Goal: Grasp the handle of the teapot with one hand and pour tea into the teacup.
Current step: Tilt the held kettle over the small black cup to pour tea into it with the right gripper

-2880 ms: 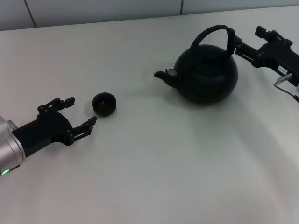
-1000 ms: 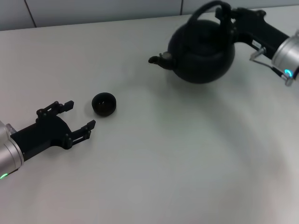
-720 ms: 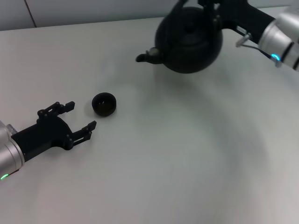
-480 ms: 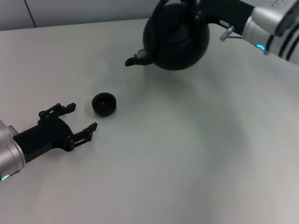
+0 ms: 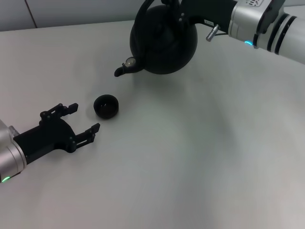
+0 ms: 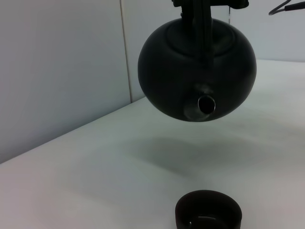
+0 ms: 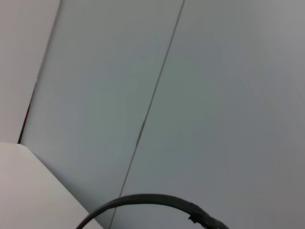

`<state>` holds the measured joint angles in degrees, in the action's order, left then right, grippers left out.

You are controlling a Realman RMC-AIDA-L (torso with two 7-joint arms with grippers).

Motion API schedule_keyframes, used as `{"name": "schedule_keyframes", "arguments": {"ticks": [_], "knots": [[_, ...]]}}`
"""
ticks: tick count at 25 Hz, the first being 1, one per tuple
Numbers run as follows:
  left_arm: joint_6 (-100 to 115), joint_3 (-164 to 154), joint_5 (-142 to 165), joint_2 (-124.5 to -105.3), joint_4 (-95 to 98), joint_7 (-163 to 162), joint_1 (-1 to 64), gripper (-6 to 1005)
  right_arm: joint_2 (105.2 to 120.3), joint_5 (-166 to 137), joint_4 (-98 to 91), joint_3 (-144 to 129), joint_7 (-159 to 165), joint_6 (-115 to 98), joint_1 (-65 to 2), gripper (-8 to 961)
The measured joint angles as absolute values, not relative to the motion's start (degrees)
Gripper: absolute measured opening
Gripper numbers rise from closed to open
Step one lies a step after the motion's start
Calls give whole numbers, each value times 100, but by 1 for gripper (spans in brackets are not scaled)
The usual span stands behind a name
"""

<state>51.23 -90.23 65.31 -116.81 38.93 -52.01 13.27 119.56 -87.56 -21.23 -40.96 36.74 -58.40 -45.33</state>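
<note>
While dangling clear of the counter (image 5: pixel 190 157), not lined up for the pour yet. Teapot (image 5: pixel 164 40) up in the air toward the far side, belly roughly level, spout (image 5: pixel 125 68) aimed toward the robot's left and a bit toward the near edge. Teacup (image 5: pixel 106 106) down on the counter, nearer and further left than the spout tip, well apart from it, nothing touching it.

Same story from the left wrist view: spout mouth staring nearly straight at the camera, cup low in front, obvious gap between the two.

So, the key relation: cup lying off along the line of the spout, with the pot's long axis (back side to spout) already pointing more or less at it. Looks like a carry further along that line plus a tip forward, no big swivel needed.

Handle (image 5: pixel 144 8) arching over the top, pinched by the right claw (image 5: pixel 178 10), clamped around it on the side away from the spout. Left claw (image 5: pixel 85 117) parked just beside the cup on its near-left side, fingers spread wide, holding nothing. Closer to the cup, sure, but the pouring clearly down to the right arm.
</note>
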Motion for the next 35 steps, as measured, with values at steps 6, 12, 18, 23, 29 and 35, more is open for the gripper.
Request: {"name": "schedule_keyframes", "arguments": {"ticks": [6,12,18,23,29,35], "knots": [[5124,-9027,6533,-11680,3895,-5203,1340,791,11961,-8753,-2140,-4212,3527,-5838,-4541,95],[5130,-9027,6539,-11680,3919,-5203,1297,791,11966,-8753,-2137,-4357,3466,-5860,-4534,95],[5213,-9021,6539,-11678,3934,-5218,1282,791,11973,-8753,-2175,-4440,3459,-5873,-4509,96],[5263,-9017,6540,-11671,4132,-5295,1169,791,11983,-8753,-2319,-4625,3453,-5869,-4492,95],[5278,-9028,6662,-11694,4242,-5398,1110,791,11983,-8753,-2348,-4687,3452,-5843,-4491,93],[5278,-9017,6808,-11722,4297,-5502,1128,791,11982,-8750,-2354,-4697,3395,-5830,-4484,94]]}}
